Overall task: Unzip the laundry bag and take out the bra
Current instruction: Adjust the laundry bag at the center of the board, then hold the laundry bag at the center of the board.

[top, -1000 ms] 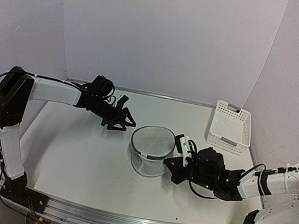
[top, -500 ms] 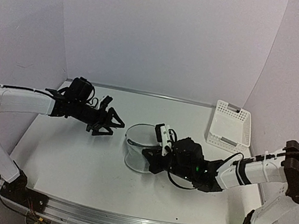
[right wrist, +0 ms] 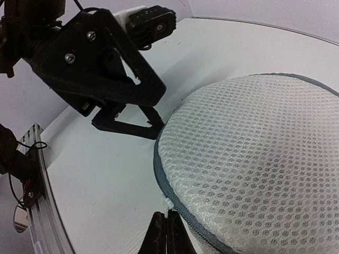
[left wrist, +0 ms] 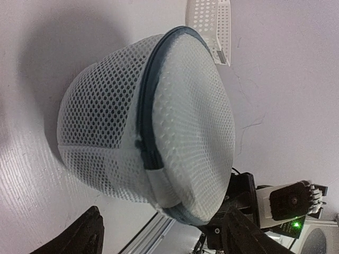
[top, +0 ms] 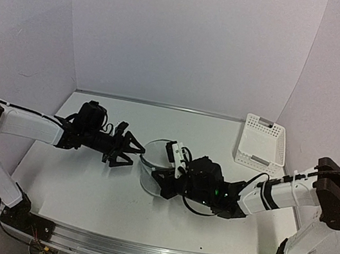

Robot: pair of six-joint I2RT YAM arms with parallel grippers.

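The laundry bag (top: 150, 166), a white mesh cylinder with a grey-blue zipper (right wrist: 159, 172) round its lid, stands mid-table. In the left wrist view the laundry bag (left wrist: 175, 116) fills about a third of the frame. My right gripper (top: 161, 182) is up at its rim. In its own wrist view the right gripper (right wrist: 167, 225) is shut on the small white zipper pull (right wrist: 166, 204) at the rim. My left gripper (top: 130, 151) hovers just left of the bag, open and touching nothing. Its black fingers (left wrist: 82, 235) frame the bag's lower edge. The bra is hidden.
A white slotted plastic basket (top: 261, 145) stands at the back right by the wall; the basket (left wrist: 209, 24) also shows behind the bag in the left wrist view. The aluminium rail (top: 136, 252) runs along the table's near edge.
The left gripper has swung in from the back toward the bag's left side and opened wider. The right arm has moved left along the near side, and the bag has shifted left with it.
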